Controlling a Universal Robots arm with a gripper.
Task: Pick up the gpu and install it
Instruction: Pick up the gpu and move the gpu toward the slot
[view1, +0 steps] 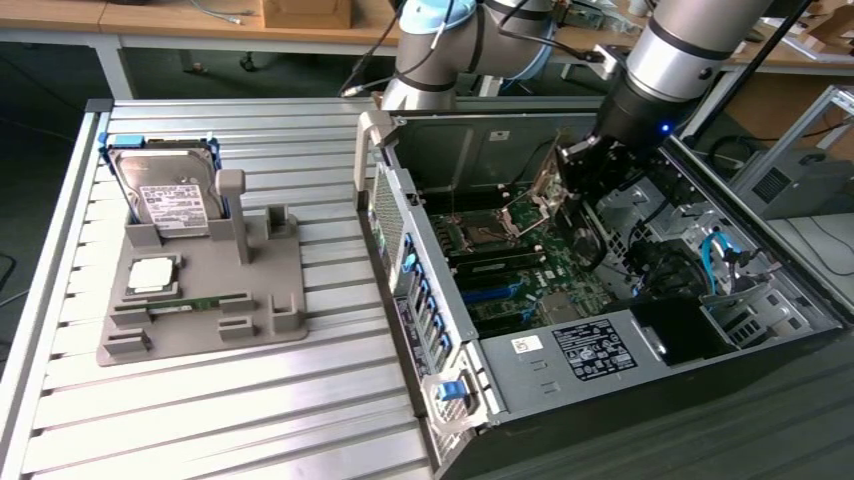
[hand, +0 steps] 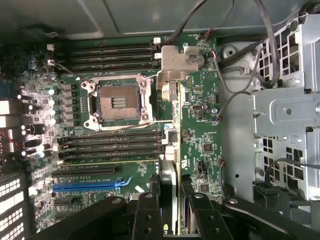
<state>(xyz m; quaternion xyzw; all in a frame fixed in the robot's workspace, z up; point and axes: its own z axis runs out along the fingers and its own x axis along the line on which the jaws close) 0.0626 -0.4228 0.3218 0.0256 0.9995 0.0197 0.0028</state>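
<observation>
Currently, gripper (view1: 577, 175): clenched on gpu (view1: 545, 195) over motherboard (view1: 501, 290) inside case (view1: 400, 230)
Table (view1: 200, 420): slatted metal; grey fixture (view1: 267, 290) on it
Room: wooden desks (view1: 160, 20) behind; dark floor (view1: 34, 120)

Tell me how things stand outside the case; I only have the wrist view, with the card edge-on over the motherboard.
Observer: The computer case lies open on its side, and the arm reaches down into it, with the hand gripping the gpu.
Operator: Is the card seated?
Observer: In the exterior view it hangs upright over the motherboard; I cannot tell whether its edge touches.
Operator: What's on the parts holder?
Observer: The grey fixture, at the exterior view's left, holds the hard drive, a square chip and a memory stick.
</observation>
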